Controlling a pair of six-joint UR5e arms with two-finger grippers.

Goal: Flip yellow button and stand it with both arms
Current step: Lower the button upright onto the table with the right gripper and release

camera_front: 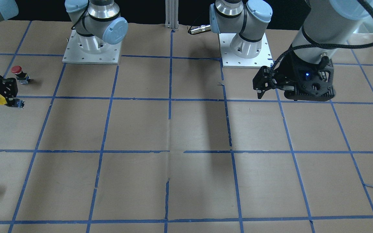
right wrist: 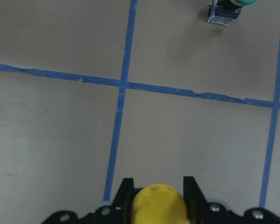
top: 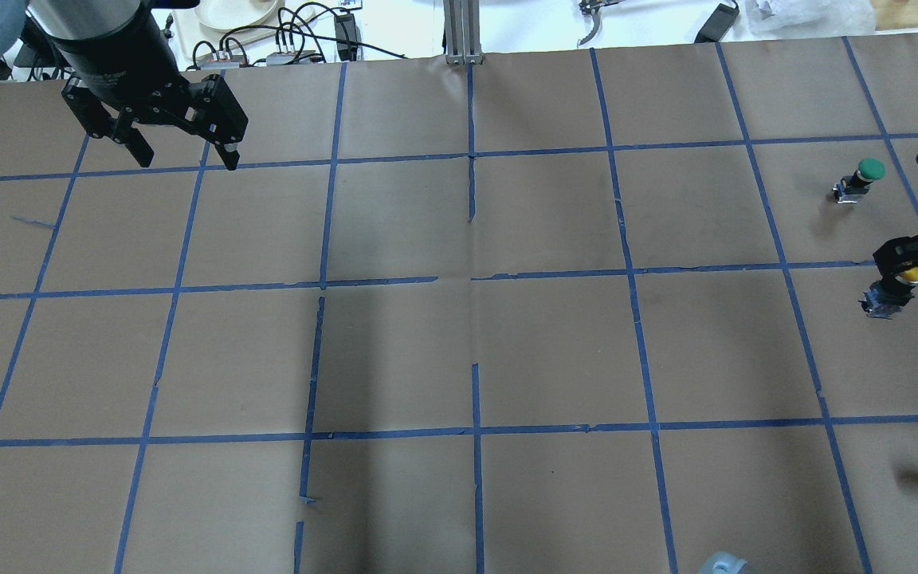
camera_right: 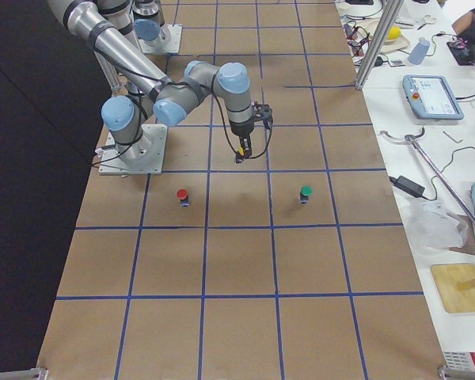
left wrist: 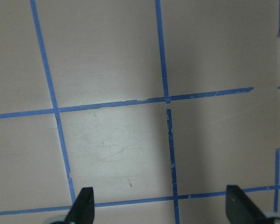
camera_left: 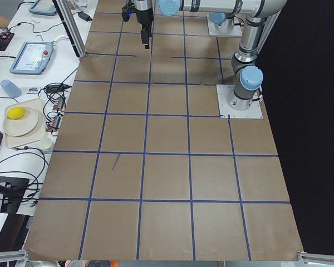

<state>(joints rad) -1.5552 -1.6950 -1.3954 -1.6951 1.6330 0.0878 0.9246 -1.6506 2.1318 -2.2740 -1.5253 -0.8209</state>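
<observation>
Right black two-finger tool pinches the small yellow-capped, black-and-grey push button by its cap at the overhead view's right edge. Left black tool hangs spread, upper left, over the brown taped surface.

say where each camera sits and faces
Front: across table, facing bases; left gripper at right.
Overhead: behind bases, looking down; left gripper at left.
Exterior left: table end; bases at right.
Exterior right: opposite end; right arm near.
Left wrist: down on paper; fingertips.
Right wrist: down; fingers grip yellow button.
Shared: green button, overhead and right wrist.
</observation>
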